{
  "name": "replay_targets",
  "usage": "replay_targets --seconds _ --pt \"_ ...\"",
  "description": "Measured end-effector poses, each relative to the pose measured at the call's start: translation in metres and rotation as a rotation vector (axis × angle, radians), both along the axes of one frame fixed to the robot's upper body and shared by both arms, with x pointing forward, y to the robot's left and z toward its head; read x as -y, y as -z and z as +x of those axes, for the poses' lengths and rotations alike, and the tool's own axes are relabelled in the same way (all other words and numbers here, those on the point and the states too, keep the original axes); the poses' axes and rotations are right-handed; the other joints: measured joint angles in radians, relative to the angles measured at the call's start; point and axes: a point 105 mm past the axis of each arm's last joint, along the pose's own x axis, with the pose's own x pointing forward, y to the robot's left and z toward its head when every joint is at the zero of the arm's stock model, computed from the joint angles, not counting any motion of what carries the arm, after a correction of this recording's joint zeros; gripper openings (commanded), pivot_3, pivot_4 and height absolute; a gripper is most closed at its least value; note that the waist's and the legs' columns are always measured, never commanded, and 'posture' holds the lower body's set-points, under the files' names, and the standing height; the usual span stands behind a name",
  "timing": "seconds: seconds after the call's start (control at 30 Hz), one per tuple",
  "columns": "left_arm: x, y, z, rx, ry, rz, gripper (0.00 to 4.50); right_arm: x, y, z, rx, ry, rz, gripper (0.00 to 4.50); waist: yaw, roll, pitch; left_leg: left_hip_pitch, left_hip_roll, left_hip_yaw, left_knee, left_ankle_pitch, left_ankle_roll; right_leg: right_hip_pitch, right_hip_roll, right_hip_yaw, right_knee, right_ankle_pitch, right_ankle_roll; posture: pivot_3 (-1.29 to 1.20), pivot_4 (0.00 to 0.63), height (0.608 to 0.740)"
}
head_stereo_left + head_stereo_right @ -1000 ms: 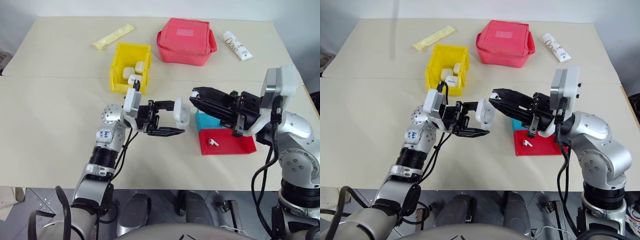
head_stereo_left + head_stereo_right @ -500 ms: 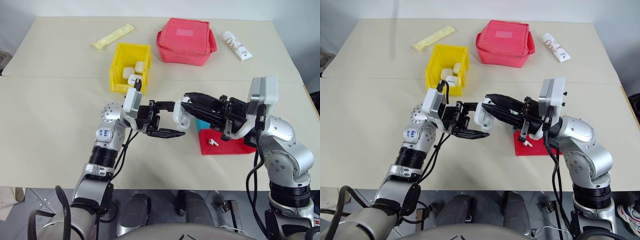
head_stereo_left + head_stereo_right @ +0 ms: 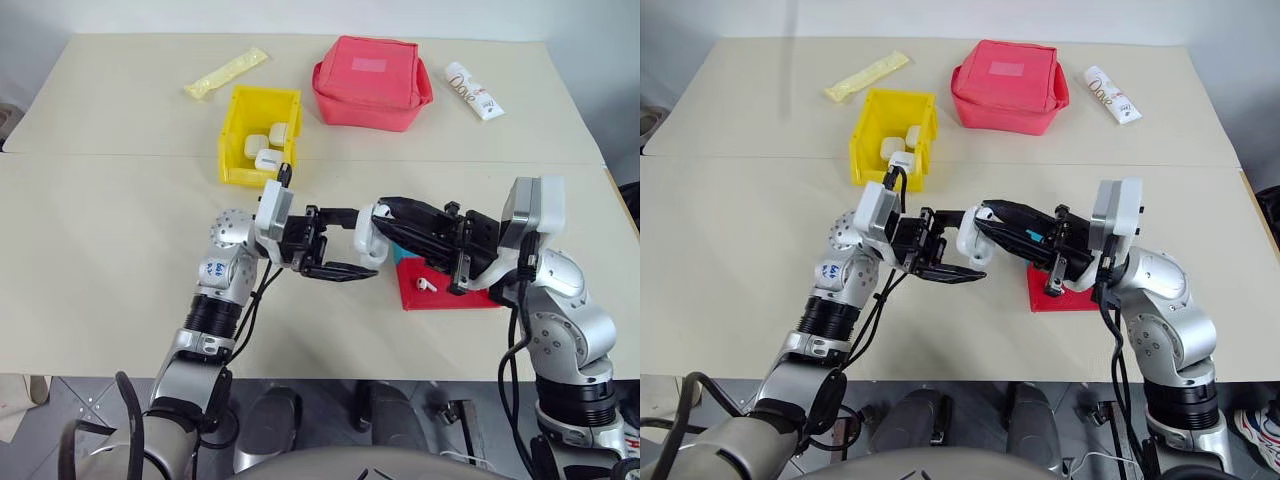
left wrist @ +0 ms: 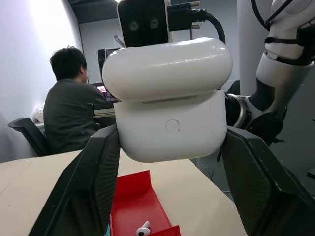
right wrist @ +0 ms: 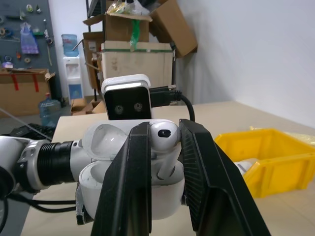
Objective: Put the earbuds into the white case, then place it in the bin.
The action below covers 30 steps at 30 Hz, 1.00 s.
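Note:
My left gripper [image 3: 352, 241] is shut on the white case [image 3: 369, 230], held above the table with its lid [image 4: 167, 66] flipped open. My right gripper [image 3: 385, 208] faces it from the right, shut on one of the earbuds [image 5: 163, 135], which sits at the case's open top. In the right wrist view the bud's stem points down into the case [image 5: 96, 184]. Another earbud [image 3: 427, 284] lies in the red tray [image 3: 470, 296] below the right gripper. The yellow bin [image 3: 238, 140] stands farther back on the table, left of both grippers.
Small white items [image 3: 266, 150] lie in the bin. A red pouch [image 3: 372, 82], a yellow packet [image 3: 226, 73] and a white tube [image 3: 474, 90] lie at the back. A blue tray [image 3: 406, 246] adjoins the red one. A seated person [image 4: 69, 115] is beyond the table.
The right forearm has dropped lower, while its fingertips with the earbud stay at the case's open top. The left gripper still holds the case, shifted slightly right.

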Motion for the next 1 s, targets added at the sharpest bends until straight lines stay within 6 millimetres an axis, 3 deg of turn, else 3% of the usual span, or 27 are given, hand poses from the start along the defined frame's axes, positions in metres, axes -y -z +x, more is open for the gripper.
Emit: replay_targets --seconds 0.5,0.87,0.9,1.0 --pt "-0.003 0.003 0.0 0.011 -0.025 -0.014 2.74 0.008 0.001 -0.001 -0.024 -0.027 -0.135 0.47 0.001 0.0 0.0 0.0 0.0 -0.001 0.0 0.0 0.0 0.0 -0.001 0.002 -0.001 0.0 0.0 0.0 0.15 0.74" --pt "-0.007 0.0 0.003 0.011 -0.046 -0.029 2.74 0.011 -0.012 0.005 0.007 0.006 -0.228 4.25 0.005 0.0 0.0 -0.001 0.0 -0.001 0.0 0.0 0.0 0.0 -0.001 0.003 -0.001 0.0 0.0 0.0 0.15 0.74" --pt "-0.006 -0.001 0.003 0.014 -0.045 -0.029 2.74 0.012 -0.014 0.005 0.013 0.017 -0.237 4.45 0.005 0.0 0.0 -0.001 0.0 -0.001 0.0 0.0 0.0 0.0 -0.001 0.003 -0.001 0.0 0.0 0.0 0.15 0.74" --pt "-0.006 -0.004 0.004 0.024 -0.042 -0.032 2.74 0.02 -0.018 0.007 0.014 0.057 -0.254 4.45 0.004 0.0 0.0 -0.001 0.0 -0.001 0.0 0.0 0.0 0.0 -0.001 0.003 -0.001 0.0 0.0 0.0 0.15 0.74"
